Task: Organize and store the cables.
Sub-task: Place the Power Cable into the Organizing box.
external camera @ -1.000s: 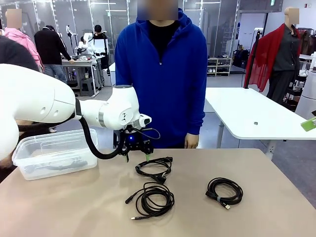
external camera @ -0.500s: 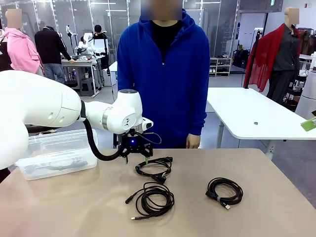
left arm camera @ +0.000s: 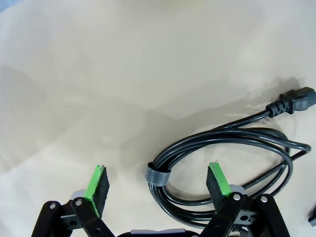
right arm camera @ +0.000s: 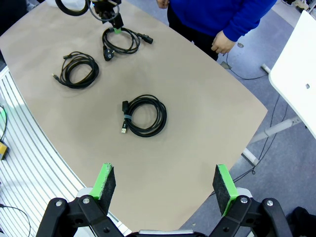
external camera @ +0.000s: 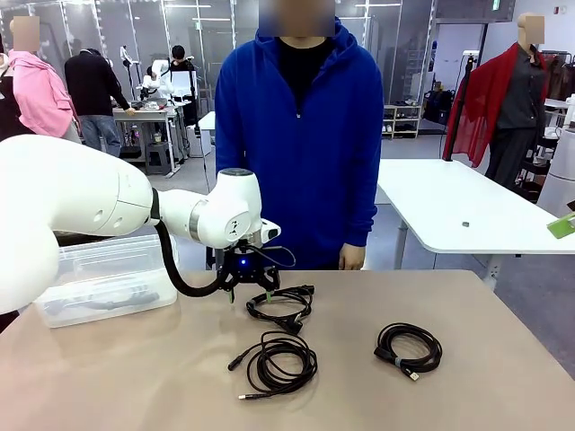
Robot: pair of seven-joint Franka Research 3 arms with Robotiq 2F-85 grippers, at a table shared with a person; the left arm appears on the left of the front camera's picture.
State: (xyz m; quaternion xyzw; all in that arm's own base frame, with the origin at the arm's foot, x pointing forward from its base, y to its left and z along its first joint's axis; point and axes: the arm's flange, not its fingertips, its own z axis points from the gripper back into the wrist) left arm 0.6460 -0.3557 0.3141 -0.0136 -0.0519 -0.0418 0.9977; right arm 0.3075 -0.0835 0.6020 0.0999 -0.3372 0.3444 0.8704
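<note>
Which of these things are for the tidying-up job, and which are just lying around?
For the job: far coil, near coil, right coil, clear box (probably for storing them), left pincer.
Just lying about: white table behind, green thing on it.

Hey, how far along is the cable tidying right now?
Done: nothing yet, all three lie on the table. In hand: the left claw hovers open over the far cable. To do: that one, the near cable and the right cable, likely into the clear bin.
</note>
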